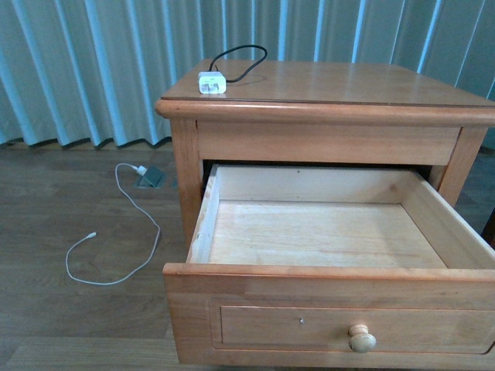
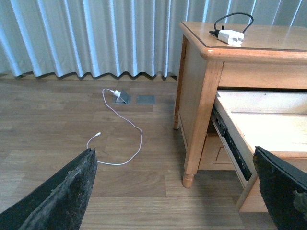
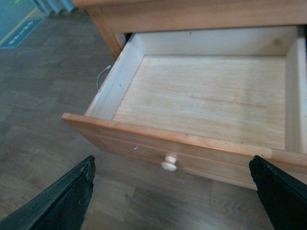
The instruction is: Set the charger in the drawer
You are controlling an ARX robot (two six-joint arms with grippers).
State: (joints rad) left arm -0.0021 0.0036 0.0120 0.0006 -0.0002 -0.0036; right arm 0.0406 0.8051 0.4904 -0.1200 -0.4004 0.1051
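Left gripper (image 2: 172, 151): spread wide. Its two dark fingers (image 2: 67, 191) sit at opposite edges of the left wrist view with nothing between them. It is off the nightstand's left side, above the floor.

Right gripper (image 3: 171, 159): spread wide, holding nothing. Its dark fingers (image 3: 62, 196) frame the drawer front, with the knob (image 3: 169, 163) between them. It is in front of the drawer and above it, clear of the wood.

Arms in front view: neither arm shows.

Drawer (image 1: 325, 272): pulled well out of the nightstand. The pale wood floor (image 3: 201, 96) and side walls are exposed. The front has a recessed panel with a round wooden knob (image 1: 361, 338). In the left wrist view a dark runner lies along the drawer's (image 2: 273, 132) outer side.

Charger (image 1: 212, 83): small white cube on the nightstand top (image 1: 348, 81), near the front left corner. It is outside the drawer and well apart from both grippers. The left wrist view also shows it (image 2: 230, 37).

Black cable (image 1: 240, 58): thin and attached to the charger. It forms a loop behind the charger on the same surface.

White cable (image 1: 116, 232): long and thin, lying in loose curves on the wooden floor (image 1: 46, 232), left of the nightstand.

White cable plug: sits at a grey floor socket (image 1: 151, 178).

Background: pale blue curtain (image 1: 77, 62) hanging to the floor.
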